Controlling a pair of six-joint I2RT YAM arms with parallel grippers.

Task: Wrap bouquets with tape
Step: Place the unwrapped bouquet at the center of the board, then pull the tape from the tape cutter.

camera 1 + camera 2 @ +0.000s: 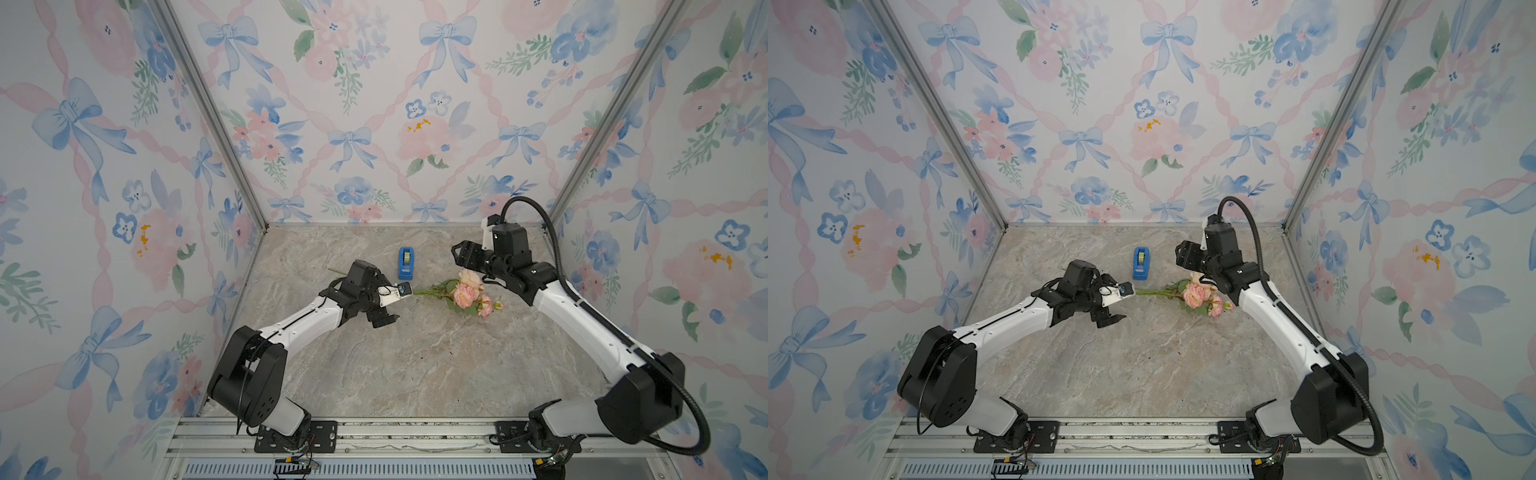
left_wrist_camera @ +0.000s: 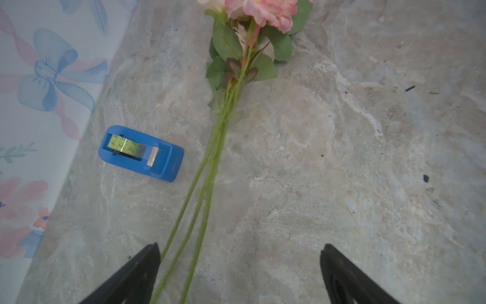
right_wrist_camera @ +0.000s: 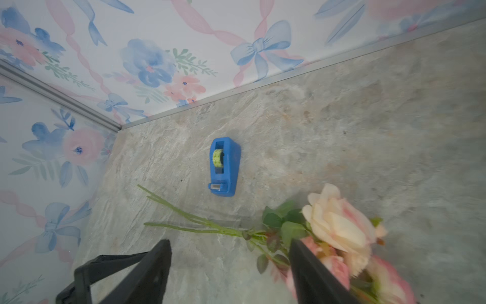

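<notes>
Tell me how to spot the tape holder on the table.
Look at the far half of the grey marble table. Just behind the green stems of the bouquet sits the tape dispenser. It is the table's only bright blue thing, with a yellow-green roll inside.

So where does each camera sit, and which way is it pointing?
Top views: twin cameras high in front, looking down on the table; left arm and right arm show.
Left wrist: on that arm, looking along the flowers, stems first; open left gripper shows.
Right wrist: on that arm, facing a back corner past the tape dispenser; open right gripper shows.
Shared: all see flowers and dispenser.
</notes>
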